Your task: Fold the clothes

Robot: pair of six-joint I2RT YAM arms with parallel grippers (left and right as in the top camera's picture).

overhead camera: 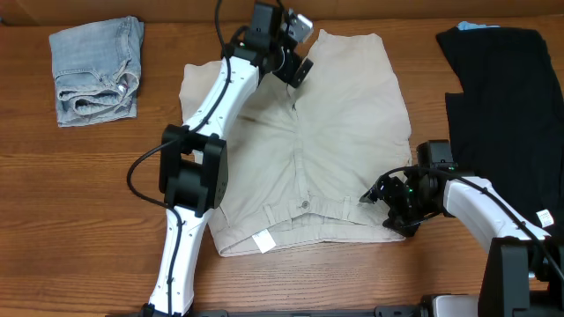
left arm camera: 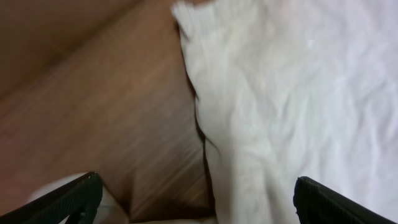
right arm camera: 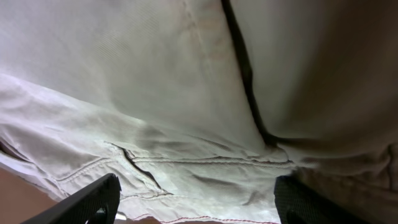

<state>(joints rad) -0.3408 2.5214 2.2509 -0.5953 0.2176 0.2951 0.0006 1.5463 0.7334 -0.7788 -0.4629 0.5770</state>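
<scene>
The light beige shorts (overhead camera: 335, 141) lie spread flat in the middle of the table, waistband and white label (overhead camera: 263, 243) toward the front. My left gripper (overhead camera: 295, 70) is open over the far leg hems near the crotch seam; its wrist view shows beige cloth (left arm camera: 292, 106) and bare wood between the fingers. My right gripper (overhead camera: 388, 207) is open at the waistband's right corner; its wrist view shows the stitched waistband (right arm camera: 205, 162) between the fingers. Folded blue denim shorts (overhead camera: 95, 69) sit at the far left. The black garment (overhead camera: 507, 106) lies at the right.
The wooden table (overhead camera: 79, 202) shows around the clothes. My left arm (overhead camera: 198, 167) stretches over the beige shorts' left half. A bit of light blue cloth (overhead camera: 480, 26) peeks out at the black garment's far edge.
</scene>
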